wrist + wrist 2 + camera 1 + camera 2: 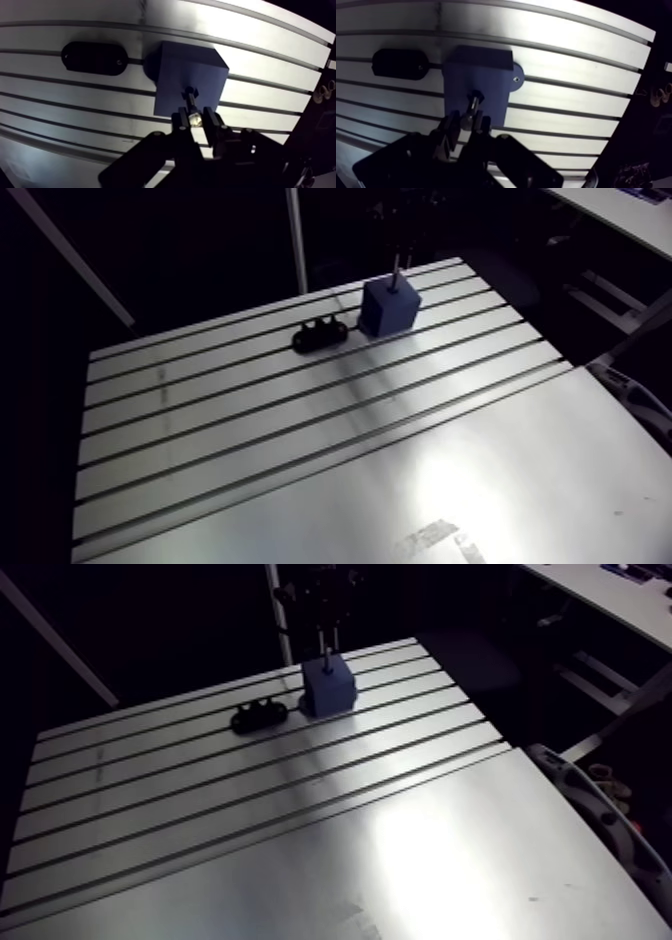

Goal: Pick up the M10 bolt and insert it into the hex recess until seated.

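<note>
Now, slim shiny M10 bolt (191,107), jaws clamped on it, end at blue blk (175,80).

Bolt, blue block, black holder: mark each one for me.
bolt (191,103): wrist view, on its shank.
blue block (187,67): wrist view, on its top face.
black holder (92,58): wrist view, on its middle.

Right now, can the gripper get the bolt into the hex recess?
Probably yes: the gripper, shut on the bolt, holds its tip at the hex recess in the blue block; nothing lies between.
</note>
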Action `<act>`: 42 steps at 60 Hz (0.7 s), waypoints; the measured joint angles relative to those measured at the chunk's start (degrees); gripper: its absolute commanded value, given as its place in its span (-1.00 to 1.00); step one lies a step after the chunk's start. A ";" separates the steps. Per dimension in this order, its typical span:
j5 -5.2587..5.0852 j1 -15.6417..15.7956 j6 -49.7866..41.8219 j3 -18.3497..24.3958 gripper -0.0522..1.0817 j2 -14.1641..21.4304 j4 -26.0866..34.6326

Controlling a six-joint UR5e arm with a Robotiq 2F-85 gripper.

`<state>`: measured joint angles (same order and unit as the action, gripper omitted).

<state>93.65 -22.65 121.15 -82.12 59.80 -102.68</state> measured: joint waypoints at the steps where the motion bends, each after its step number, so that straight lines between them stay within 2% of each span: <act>1: 0.00 -0.01 0.04 0.00 0.74 0.00 0.00; 42: 0.00 -0.03 0.48 0.56 0.75 -0.79 -0.02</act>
<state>93.65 -22.68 121.63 -81.55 59.01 -102.70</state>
